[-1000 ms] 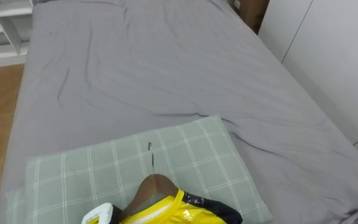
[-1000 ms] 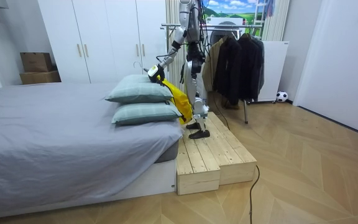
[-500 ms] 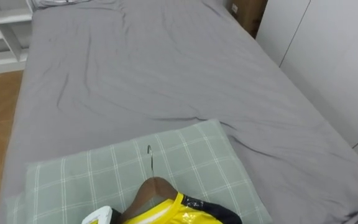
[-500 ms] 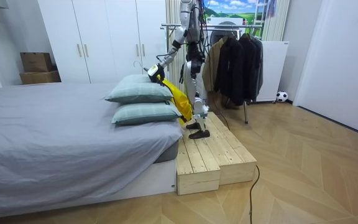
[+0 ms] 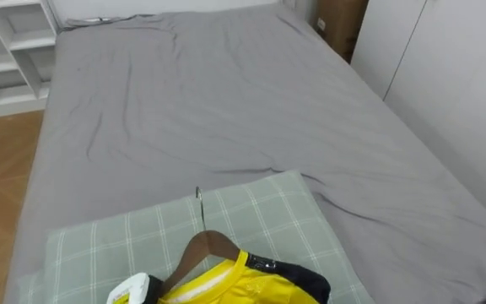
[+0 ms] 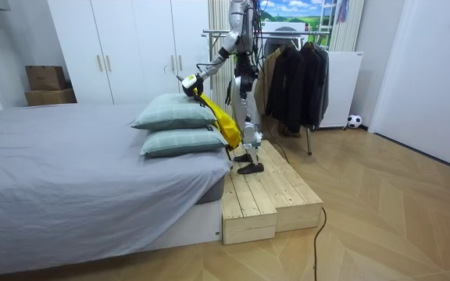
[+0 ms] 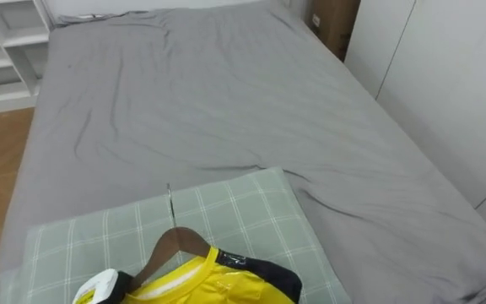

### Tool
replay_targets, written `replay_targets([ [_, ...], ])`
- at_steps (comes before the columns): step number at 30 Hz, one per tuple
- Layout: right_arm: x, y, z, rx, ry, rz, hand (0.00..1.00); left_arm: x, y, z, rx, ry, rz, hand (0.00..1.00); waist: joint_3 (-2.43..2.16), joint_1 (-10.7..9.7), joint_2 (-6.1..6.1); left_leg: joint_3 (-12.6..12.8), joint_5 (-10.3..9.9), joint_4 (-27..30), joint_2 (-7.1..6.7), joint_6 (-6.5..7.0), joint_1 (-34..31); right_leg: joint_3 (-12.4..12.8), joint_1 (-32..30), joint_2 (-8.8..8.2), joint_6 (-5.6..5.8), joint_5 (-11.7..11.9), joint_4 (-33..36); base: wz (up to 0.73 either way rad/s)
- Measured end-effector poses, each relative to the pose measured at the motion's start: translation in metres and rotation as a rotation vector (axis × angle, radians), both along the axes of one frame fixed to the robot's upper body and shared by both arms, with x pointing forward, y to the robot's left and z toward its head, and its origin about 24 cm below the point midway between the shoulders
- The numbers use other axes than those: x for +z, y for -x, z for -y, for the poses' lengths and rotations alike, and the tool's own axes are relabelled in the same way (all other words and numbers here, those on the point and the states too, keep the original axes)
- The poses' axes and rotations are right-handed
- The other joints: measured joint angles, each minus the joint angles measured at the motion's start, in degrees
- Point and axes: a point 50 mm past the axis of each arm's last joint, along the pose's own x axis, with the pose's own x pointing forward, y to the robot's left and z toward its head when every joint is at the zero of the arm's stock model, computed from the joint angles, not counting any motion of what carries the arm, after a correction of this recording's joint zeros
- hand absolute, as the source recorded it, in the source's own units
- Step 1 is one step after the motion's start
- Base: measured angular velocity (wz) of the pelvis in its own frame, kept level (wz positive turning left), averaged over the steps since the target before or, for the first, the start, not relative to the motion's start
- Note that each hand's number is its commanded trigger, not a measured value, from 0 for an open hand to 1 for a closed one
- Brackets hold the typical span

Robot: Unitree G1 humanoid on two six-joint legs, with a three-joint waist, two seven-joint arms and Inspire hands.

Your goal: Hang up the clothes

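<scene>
A wooden hanger (image 5: pixel 194 250) with a yellow garment (image 5: pixel 230 287) was held over the checked pillow (image 5: pixel 268 211) by the left hand (image 6: pixel 187 80), fingers closed round it.

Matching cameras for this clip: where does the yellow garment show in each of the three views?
Left eye view: the yellow garment is at the bottom edge, left of centre, on a wooden hanger.
Right eye view: at the bottom edge, further left.
Room view: hanging beside the stacked pillows at the foot of the bed.
Shared landmark: the green checked pillow next to it.
</scene>
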Motion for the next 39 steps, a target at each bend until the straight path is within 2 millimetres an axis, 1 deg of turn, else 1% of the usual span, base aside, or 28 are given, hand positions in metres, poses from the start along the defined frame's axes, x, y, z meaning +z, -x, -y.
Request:
replay_targets([
  [2, 0.0, 0.001, 0.001, -0.001, 0.002, -0.002, 0.0, 0.007, -0.004, -0.001, -0.009, 0.002, 0.039, 1.0, 0.01, 0.1, -0.03, 0.0, 0.0, 0.0, 0.0, 0.0, 0.5, 0.0, 0.4, 0.0, 0.0, 0.0, 0.0, 0.0],
  [3, 0.0, 0.004, 0.001, -0.004, 0.002, -0.01, 0.0, 0.01, -0.006, -0.002, -0.005, 0.011, 0.058, 1.0, 0.01, 0.1, -0.03, 0.0, 0.0, 0.0, 0.0, 0.0, 0.9, 0.0, 0.9, 0.01, 0.0, 0.0, 0.0, 0.0],
  [5, 0.0, 0.004, 0.001, -0.008, 0.002, -0.005, 0.0, 0.017, -0.01, -0.002, -0.008, 0.019, 0.094, 1.0, 0.02, 0.1, -0.03, -0.2, 0.0, 0.1, -0.01, -0.01, 1.2, -0.1, 1.3, 0.01, 0.0, 0.0, 0.0, 0.03],
  [7, 0.0, 0.004, 0.002, -0.015, 0.003, -0.007, 0.0, 0.03, -0.019, 0.002, -0.021, 0.034, 0.162, 1.0, 0.01, 0.0, -0.02, -0.9, 0.0, 0.0, -0.08, -0.01, 1.0, -0.2, 1.3, -0.01, 0.0, 0.0, 0.0, 0.11],
  [10, 0.0, 0.004, 0.002, -0.013, 0.01, -0.009, 0.0, 0.044, -0.027, 0.005, -0.033, 0.047, 0.233, 1.0, -0.09, 0.2, 0.11, -1.2, 0.0, 0.0, -0.07, 0.0, 1.3, -0.4, 1.6, 0.02, -0.08, 0.1, 0.2, 0.03],
  [14, 0.0, 0.005, 0.003, -0.014, 0.011, -0.016, 0.0, 0.057, -0.034, 0.007, -0.036, 0.062, 0.305, 1.0, -0.1, 0.4, 0.15, -1.4, 0.0, 0.0, -0.06, 0.0, 1.8, -0.6, 2.1, 0.05, -0.16, 0.2, 0.2, 0.02],
  [16, 0.0, 0.006, 0.004, -0.015, 0.016, -0.02, 0.0, 0.065, -0.037, 0.008, -0.034, 0.081, 0.345, 1.0, -0.39, 1.1, 0.52, -1.4, 0.0, 0.1, -0.05, 0.0, 1.9, -0.6, 2.3, 0.07, -0.18, 0.3, 0.2, 0.0],
  [20, 0.0, 0.008, 0.006, -0.017, 0.022, -0.025, 0.0, 0.08, -0.042, 0.007, -0.053, 0.087, 0.411, 1.0, -0.59, 1.3, 0.93, -1.5, 0.0, 0.3, -0.05, 0.0, 2.0, -0.6, 2.5, 0.05, -0.19, 0.3, 0.2, 0.0],
  [24, 0.0, 0.011, 0.008, -0.046, 0.019, -0.023, 0.0, 0.097, -0.047, 0.001, -0.026, 0.099, 0.494, 1.0, -0.4, 1.2, 1.47, -1.5, 0.0, 0.3, -0.04, 0.0, 2.0, -0.7, 2.5, 0.04, -0.18, 0.3, 0.2, 0.0],
  [26, 0.0, 0.013, 0.009, -0.061, 0.017, -0.024, 0.0, 0.103, -0.048, -0.004, -0.012, 0.103, 0.525, 1.0, -0.2, 1.2, 1.72, -1.5, 0.0, 0.1, -0.04, 0.0, 2.5, -0.6, 2.9, 0.07, -0.18, 0.3, 0.1, 0.0],
  [28, 0.0, 0.015, 0.011, -0.077, 0.016, -0.026, 0.0, 0.106, -0.049, -0.007, -0.001, 0.104, 0.542, 1.0, 0.2, 1.2, 2.22, -1.4, 0.0, -0.3, -0.06, -0.01, 3.8, -0.5, 4.0, 0.11, -0.17, 0.3, -0.1, 0.0],
  [30, 0.0, 0.015, 0.013, -0.084, 0.017, -0.024, 0.0, 0.108, -0.049, -0.009, 0.003, 0.101, 0.553, 1.0, 0.24, 1.2, 2.47, -1.5, 0.0, -0.6, -0.1, -0.01, 3.9, -0.4, 4.0, 0.12, -0.16, 0.3, -0.1, 0.0],
  [35, 0.0, 0.018, 0.015, -0.088, 0.022, -0.03, 0.0, 0.119, -0.051, -0.007, -0.028, 0.07, 0.6, 1.0, 0.23, 1.4, 2.46, -1.5, 0.0, -0.6, -0.13, -0.01, 3.8, -0.3, 4.0, 0.12, -0.16, 0.3, -0.2, 0.0],
  [39, 0.001, 0.018, 0.016, -0.087, 0.027, -0.033, 0.0, 0.138, -0.051, -0.004, -0.093, -0.025, 0.681, 1.0, 0.2, 1.4, 2.51, -1.5, 0.0, -0.6, -0.14, -0.01, 3.7, -0.4, 4.0, 0.12, -0.16, 0.3, -0.2, 0.0],
])
